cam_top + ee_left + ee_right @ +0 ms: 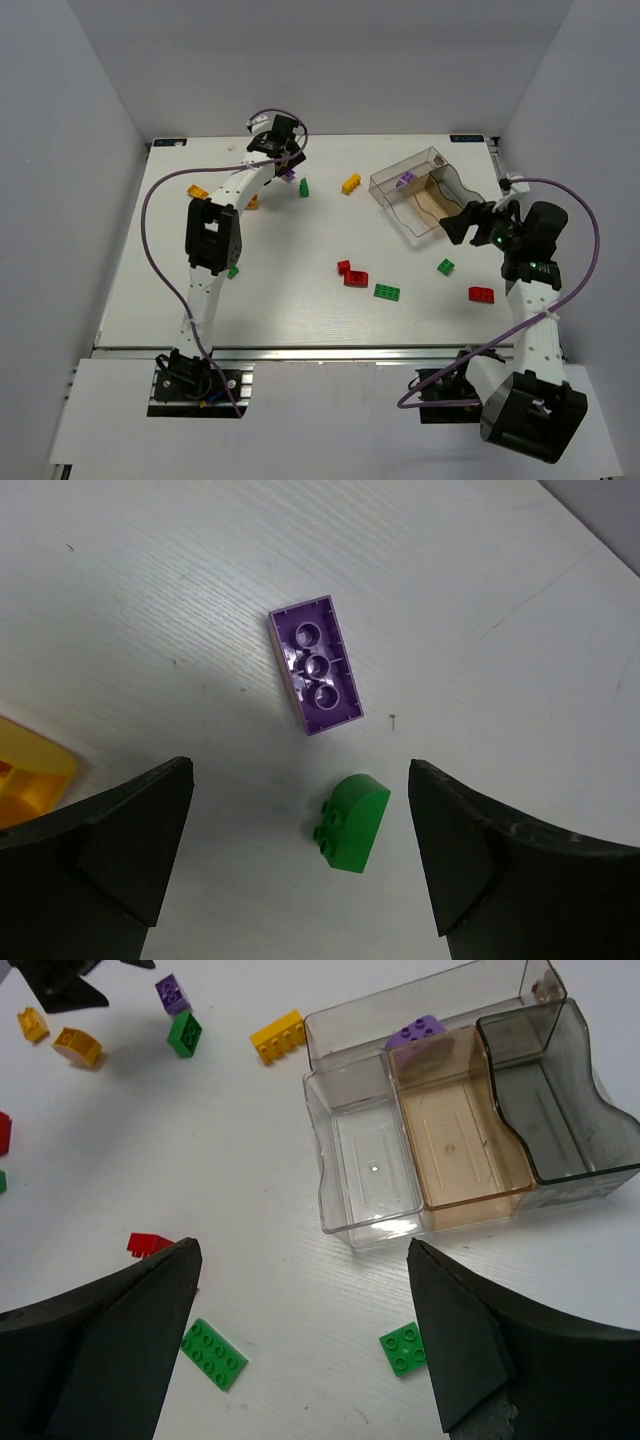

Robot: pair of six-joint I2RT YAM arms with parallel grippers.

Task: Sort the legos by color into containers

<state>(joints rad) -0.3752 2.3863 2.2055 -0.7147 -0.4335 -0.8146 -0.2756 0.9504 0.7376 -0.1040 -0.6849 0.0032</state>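
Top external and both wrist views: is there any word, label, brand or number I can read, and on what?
No text can be read in any view.
The left tag and the right tag at the far edge of the table: too small to read.
The purple brick, seen close up: no lettering visible.

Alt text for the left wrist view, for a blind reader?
The open left hand hangs over a white table, above a purple lego lying underside up and a green lego beside it. A yellow lego shows at the left edge.
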